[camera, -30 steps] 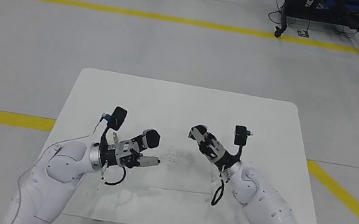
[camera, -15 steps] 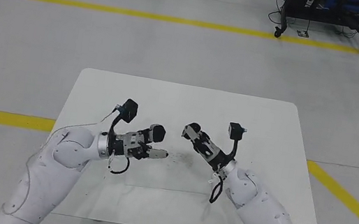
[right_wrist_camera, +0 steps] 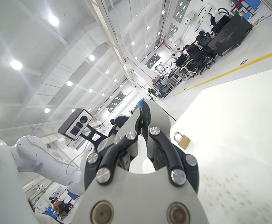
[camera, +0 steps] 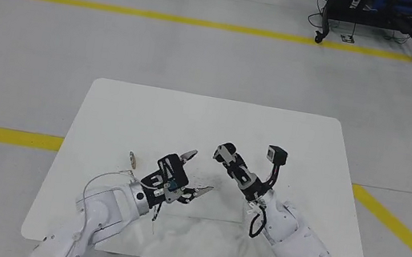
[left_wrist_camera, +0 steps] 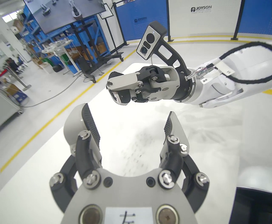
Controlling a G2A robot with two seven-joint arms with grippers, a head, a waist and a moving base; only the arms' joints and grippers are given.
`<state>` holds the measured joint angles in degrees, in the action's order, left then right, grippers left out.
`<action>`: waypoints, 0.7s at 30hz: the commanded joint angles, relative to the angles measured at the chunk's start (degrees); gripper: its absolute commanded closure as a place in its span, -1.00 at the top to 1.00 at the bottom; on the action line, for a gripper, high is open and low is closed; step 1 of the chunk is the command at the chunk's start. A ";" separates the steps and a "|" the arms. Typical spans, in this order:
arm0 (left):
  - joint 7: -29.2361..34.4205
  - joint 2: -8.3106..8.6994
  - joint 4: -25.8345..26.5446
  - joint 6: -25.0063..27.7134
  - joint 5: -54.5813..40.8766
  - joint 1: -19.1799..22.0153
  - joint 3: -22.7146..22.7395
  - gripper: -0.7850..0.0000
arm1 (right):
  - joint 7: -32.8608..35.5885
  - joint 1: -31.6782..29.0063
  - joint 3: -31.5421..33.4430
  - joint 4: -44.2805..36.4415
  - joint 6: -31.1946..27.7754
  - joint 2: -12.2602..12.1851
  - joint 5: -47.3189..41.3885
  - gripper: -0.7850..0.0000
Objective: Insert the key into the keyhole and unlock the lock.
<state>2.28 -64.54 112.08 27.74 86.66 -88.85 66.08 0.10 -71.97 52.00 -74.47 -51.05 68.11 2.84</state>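
Top view: hovering over the tabletop (camera: 294, 134) with left end effector (camera: 197, 172) gaping empty, right end effector (camera: 221, 151) pinched together; padlock (camera: 131, 158) lying near the left edge. Left wrist view: holding nothing. Right wrist view: pinching tight, contents impossible to tell. Likely preparing the grasp; next, needing to steady the padlock.

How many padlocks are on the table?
1. The padlock lies on the white table, on the robot's left side. Another could be hidden from these views.
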 commanded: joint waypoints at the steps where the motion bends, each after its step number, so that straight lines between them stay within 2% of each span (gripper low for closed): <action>1: -1.93 0.01 -0.40 -1.61 1.64 -0.46 0.04 0.56 | 0.61 -0.30 0.31 -0.15 0.26 0.02 -0.40 -1.00; 9: -5.30 0.12 -1.31 -4.05 2.49 -1.33 0.98 0.38 | 3.09 -0.58 0.49 -0.50 1.38 0.46 -2.04 -1.00; 11: -5.43 0.11 -1.47 -4.30 2.68 -1.27 0.93 0.23 | 3.51 -0.56 0.46 -0.61 1.57 0.61 -2.13 -1.00; 16: -5.47 0.02 -1.81 -5.38 2.91 -0.94 0.69 0.01 | 4.84 -0.61 0.38 -0.93 2.12 0.93 -2.50 -1.00; 21: -5.33 -0.04 -2.17 -6.23 2.84 -0.74 0.64 0.00 | 5.88 -0.65 0.68 -1.00 2.47 1.15 -2.64 -1.00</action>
<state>-3.16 -64.57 110.00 21.74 89.47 -89.60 66.70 5.80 -72.61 52.62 -75.46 -48.64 69.22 0.20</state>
